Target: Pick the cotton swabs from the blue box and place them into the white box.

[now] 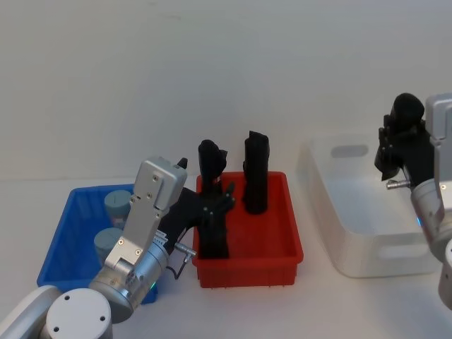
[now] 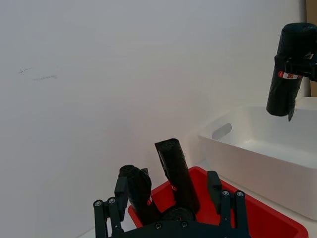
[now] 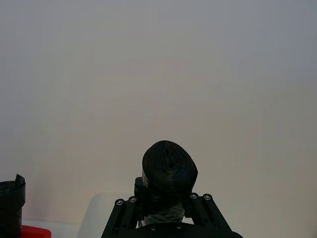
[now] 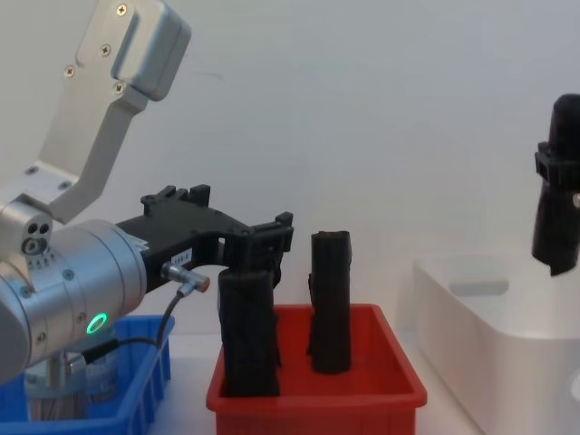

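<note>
swabs (image 1: 113, 222): two in blue box (image 1: 74, 212), left, none moved | left gripper (image 1: 215, 205): spread open over roll (image 1: 212, 244) in red bin (image 1: 247, 267) | right gripper (image 1: 393, 159): clamps black roll (image 1: 407, 109) above white box (image 1: 381, 256), right

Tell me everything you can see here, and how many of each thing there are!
clear cylindrical cotton swab jars with grey-blue lids: two, standing in the blue bin
shallow bright blue plastic bin: one, blue, left end of the table
tall black rolls: four, black; three stand in the red bin, one is held up over the white tub
red plastic bin: one, red, in the middle
deep white plastic tub: one, white, on the right
table: one, white
left gripper: one, black, open, at the front-left roll in the red bin
right gripper: one, black, shut on a black roll above the tub
</note>
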Available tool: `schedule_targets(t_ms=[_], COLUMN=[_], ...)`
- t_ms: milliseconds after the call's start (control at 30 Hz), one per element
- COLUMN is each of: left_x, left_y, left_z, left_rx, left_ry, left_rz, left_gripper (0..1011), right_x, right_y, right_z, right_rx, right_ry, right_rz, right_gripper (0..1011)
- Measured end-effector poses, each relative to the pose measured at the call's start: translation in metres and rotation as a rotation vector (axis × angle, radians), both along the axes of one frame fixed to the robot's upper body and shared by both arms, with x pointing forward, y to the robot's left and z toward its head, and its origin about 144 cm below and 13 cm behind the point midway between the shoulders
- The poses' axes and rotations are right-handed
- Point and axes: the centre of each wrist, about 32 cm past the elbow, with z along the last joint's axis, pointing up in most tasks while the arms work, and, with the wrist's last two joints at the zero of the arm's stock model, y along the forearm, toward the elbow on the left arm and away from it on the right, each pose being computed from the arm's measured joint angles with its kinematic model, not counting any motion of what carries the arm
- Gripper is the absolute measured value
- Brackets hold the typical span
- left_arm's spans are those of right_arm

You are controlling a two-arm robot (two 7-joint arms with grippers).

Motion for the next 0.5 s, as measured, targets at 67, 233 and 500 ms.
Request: schedule_targets(t_ms=[67,233,500], left_x=[0.0,0.0,0.0], left_y=[0.0,0.0,0.0], left_z=[0.0,0.0,0.0], left_rx=[0.0,0.0,0.0], left_ry=[0.0,0.0,0.0], left_rz=[0.0,0.0,0.0], left_gripper=[1004,1004,1004], right_x=[0.0003,0.0009,0.0013], right_y=[-0.0007,-0.0019,-0.0028], right_z=[-0.002,-0.0057,-0.0087], right_rx=[-0.004,-0.011,-0.018], right_ry=[0.005,0.013,0.019], right_rz=[-0.004,-0.01,-0.015], right_gripper=[440,576,823])
